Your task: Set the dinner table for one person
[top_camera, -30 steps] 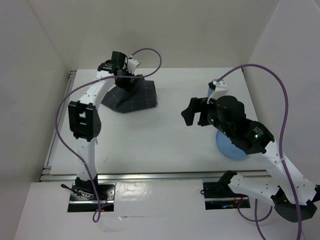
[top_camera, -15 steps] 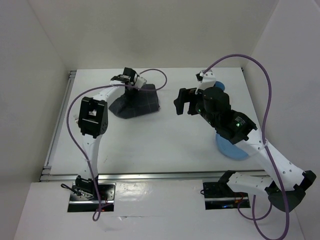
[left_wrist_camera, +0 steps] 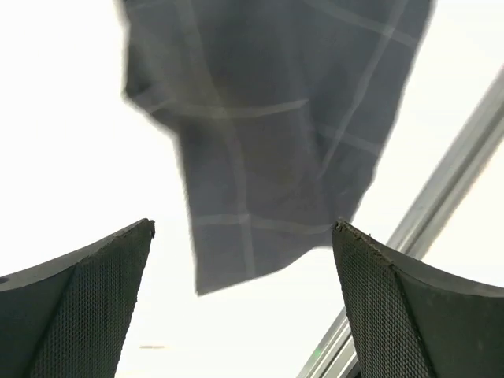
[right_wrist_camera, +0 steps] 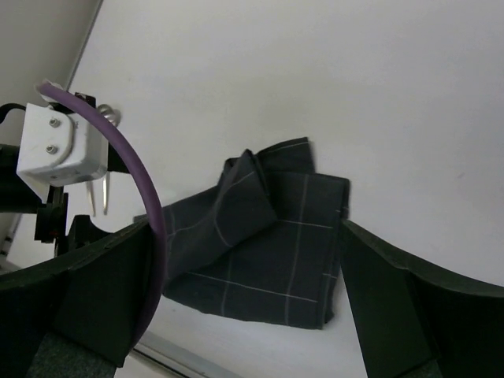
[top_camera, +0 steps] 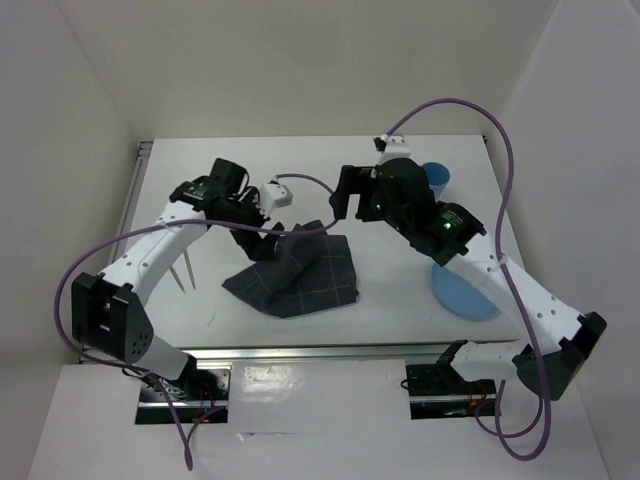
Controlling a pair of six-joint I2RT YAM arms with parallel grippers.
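Note:
The dinner table (top_camera: pixel 390 300) is a white top with aluminium rails. A dark grey checked cloth (top_camera: pixel 300 275) lies partly unfolded near its front middle, one fold raised. My left gripper (top_camera: pixel 258 222) hovers just behind the cloth, open and empty. In the left wrist view the left gripper (left_wrist_camera: pixel 244 228) is wide apart, with the cloth (left_wrist_camera: pixel 268 134) beyond its tips. My right gripper (top_camera: pixel 345 195) hangs open above the table, behind and to the right of the cloth. In the right wrist view the right gripper (right_wrist_camera: pixel 246 228) holds nothing and the cloth (right_wrist_camera: pixel 268 244) lies below it.
A blue plate (top_camera: pixel 465 295) lies at the front right, partly under the right arm. A blue cup (top_camera: pixel 437 176) stands at the back right. Pale thin utensils (top_camera: pixel 185 272) lie at the front left. The front rail (top_camera: pixel 330 350) runs close to the cloth. White walls enclose the table.
The cloth has travelled from the back left to the front middle and now lies flatter. The left gripper has let it go and stands open. The right arm has swung left and back.

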